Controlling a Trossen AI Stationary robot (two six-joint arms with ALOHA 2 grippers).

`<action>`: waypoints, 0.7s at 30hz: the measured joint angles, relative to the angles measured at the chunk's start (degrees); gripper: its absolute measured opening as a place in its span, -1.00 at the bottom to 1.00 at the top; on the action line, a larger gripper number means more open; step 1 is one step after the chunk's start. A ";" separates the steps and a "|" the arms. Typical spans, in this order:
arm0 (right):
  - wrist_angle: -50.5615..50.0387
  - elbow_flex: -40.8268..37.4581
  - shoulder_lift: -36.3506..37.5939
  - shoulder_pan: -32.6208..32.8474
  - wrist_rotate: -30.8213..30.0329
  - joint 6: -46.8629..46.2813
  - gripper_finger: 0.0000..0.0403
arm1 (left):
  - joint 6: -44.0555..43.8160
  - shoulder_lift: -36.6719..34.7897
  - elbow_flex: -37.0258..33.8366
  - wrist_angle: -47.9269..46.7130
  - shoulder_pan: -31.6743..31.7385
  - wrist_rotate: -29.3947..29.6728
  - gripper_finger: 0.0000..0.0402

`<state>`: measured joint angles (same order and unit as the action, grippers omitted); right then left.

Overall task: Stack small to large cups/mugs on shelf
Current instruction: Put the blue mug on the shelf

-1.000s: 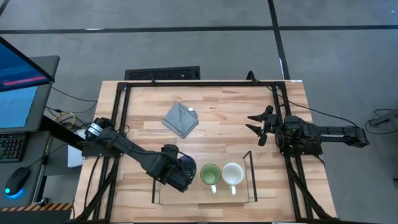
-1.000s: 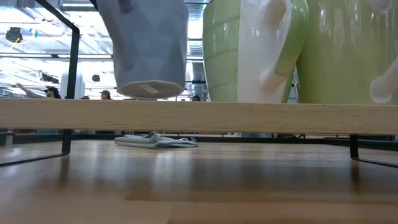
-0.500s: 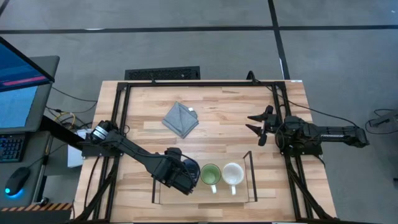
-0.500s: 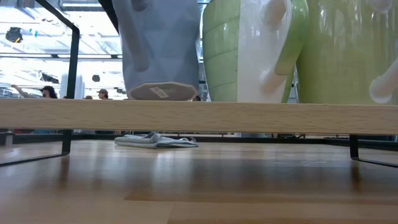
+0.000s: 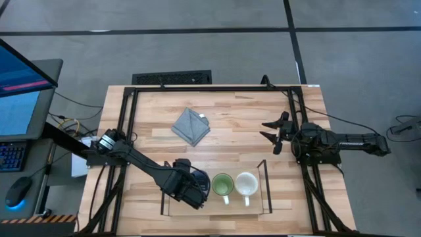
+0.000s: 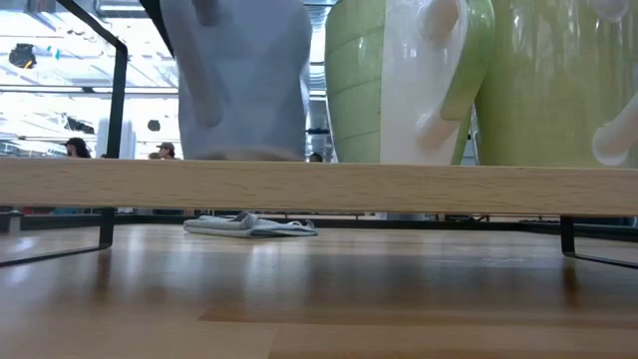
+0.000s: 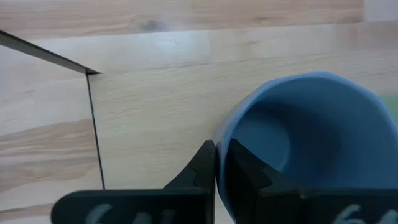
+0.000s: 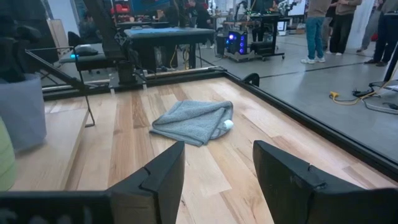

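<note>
The blue-grey mug [image 5: 199,180] stands at the left end of the light-wood shelf [image 5: 258,208], and my left gripper [image 5: 186,187] is shut on it. In the low view the mug [image 6: 239,80] is upright, and its bottom meets the shelf board [image 6: 319,185]. To its right on the shelf stand the green mug [image 5: 222,185] and then the cream-white mug [image 5: 246,184], both upright on their bottoms. My right gripper [image 5: 272,135] waits open and empty over the table's right side. My left gripper holds the blue-grey mug by its rim [image 7: 222,134], on the side toward the table's left. One finger [image 7: 249,174] is inside the mug and the other [image 7: 202,169] outside against the wall. The fingers come from above, slanting down. The mug is upright with its bottom on the shelf board.
A folded grey cloth [image 5: 191,126] lies on the far middle of the table, also in the right wrist view [image 8: 193,121]. The shelf's black wire ends [image 5: 263,172] rise at both sides of the board. People stand in the room beyond the table.
My left gripper has gone down and a little toward the table's near edge with the blue-grey mug. The mug, lifted clear and slightly tipped a second ago, now stands upright with its bottom on the shelf board beside the green mug.
</note>
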<state>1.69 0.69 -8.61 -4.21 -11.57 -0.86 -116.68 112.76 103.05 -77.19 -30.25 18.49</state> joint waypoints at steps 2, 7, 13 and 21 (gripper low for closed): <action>0.00 0.00 0.00 0.00 0.01 -0.01 0.05 | 0.24 0.46 -0.04 -0.02 0.08 -0.53 -0.98; -0.04 0.00 -0.06 0.05 0.35 -0.08 0.05 | 0.39 0.80 0.25 0.25 -0.05 0.48 -0.98; -0.22 0.00 -0.06 0.04 1.44 -0.11 0.05 | 0.65 1.02 0.27 0.78 -0.07 0.72 -0.98; -0.22 0.00 -0.06 0.04 1.49 -0.02 0.05 | 0.63 2.31 0.52 0.66 -0.01 -0.61 -0.98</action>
<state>1.47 0.69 -8.67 -4.16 -10.08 -0.89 -116.05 115.07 103.57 -76.53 -30.26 17.88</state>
